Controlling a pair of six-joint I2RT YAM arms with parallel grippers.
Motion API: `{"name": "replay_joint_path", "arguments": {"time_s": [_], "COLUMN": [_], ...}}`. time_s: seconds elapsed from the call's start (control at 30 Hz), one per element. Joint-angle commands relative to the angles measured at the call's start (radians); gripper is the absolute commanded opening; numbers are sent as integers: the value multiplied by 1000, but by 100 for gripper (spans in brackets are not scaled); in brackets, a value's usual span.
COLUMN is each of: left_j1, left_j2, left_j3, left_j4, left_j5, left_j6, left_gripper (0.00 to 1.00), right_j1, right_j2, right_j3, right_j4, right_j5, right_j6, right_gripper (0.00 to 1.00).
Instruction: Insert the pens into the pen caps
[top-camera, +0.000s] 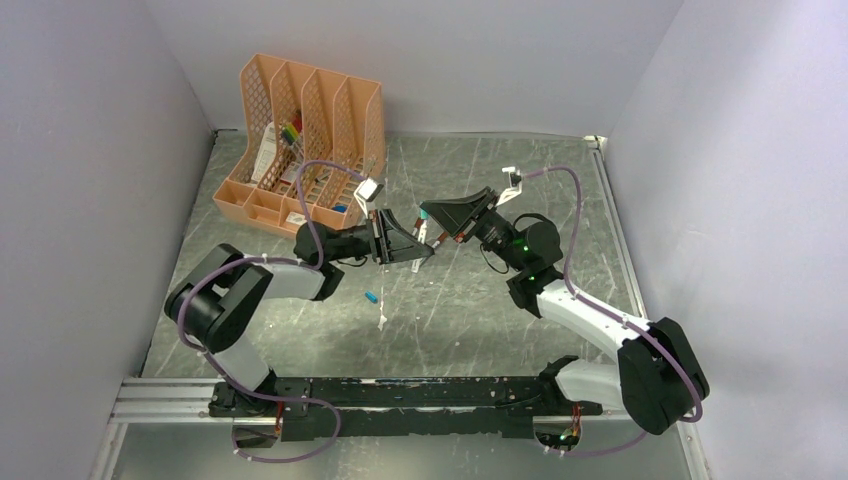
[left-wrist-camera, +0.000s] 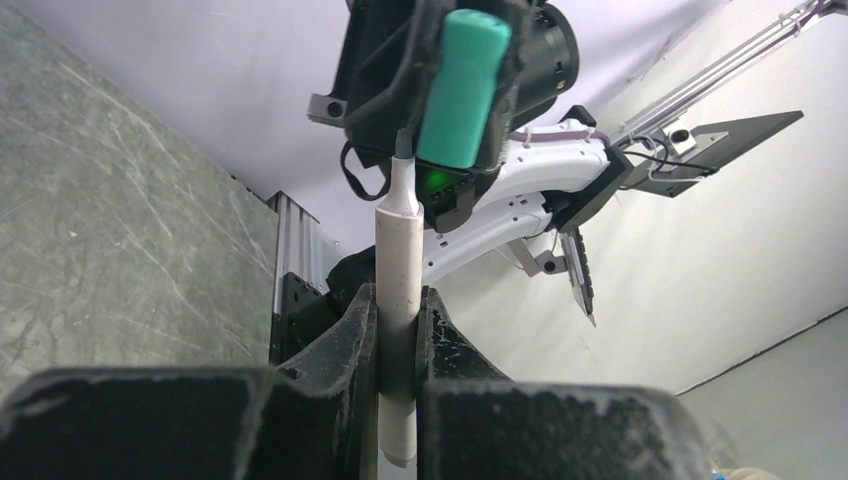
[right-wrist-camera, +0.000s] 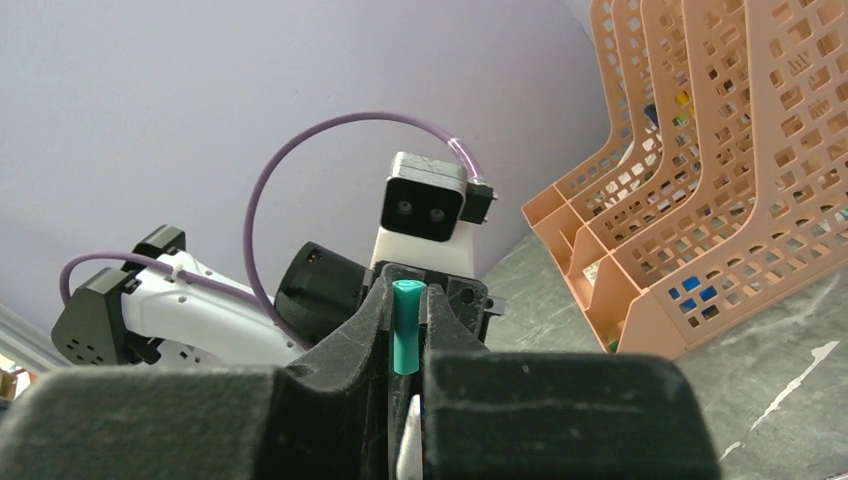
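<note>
The grey marbled table (top-camera: 480, 320) carries a peach mesh file organizer (top-camera: 300, 110) at its far left corner. Both arms reach in over the middle of the table, and their grippers meet tip to tip above it.

The left gripper (left-wrist-camera: 397, 320) is nearly closed, its two black fingers pinching a slim white pen (left-wrist-camera: 400, 250) around the barrel. In the left wrist view the pen stands up out of the fingers, with its narrow grey tip pointing at the right gripper. The right gripper (right-wrist-camera: 405, 300) is pressed together on a teal pen cap (right-wrist-camera: 405, 335), which sits lengthwise in the slot between its fingers with one end poking out past the tips.

The pen's tip lies close to the cap's lower end. Whether the two touch cannot be told.

On the table below the left gripper lie a small blue cap (top-camera: 371, 297) and, near it, a slim pale piece (top-camera: 383, 319) too small to identify.
</note>
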Motion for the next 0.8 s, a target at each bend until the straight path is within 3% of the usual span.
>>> {"name": "replay_joint_path", "arguments": {"time_s": [0.0, 0.77], "left_j1": [-13, -13], "left_j2": [-40, -57], "left_j3": [28, 16], "left_j4": [288, 261], "left_j5": [16, 32], "left_j6": [-10, 15], "left_gripper": [7, 7], "right_j1": [-3, -11], "right_j2": [8, -8], "right_j3": [-12, 18], "right_j4": [22, 5], "right_j5": [4, 38], "right_j6": [-18, -41], "right_gripper": [0, 0]}}
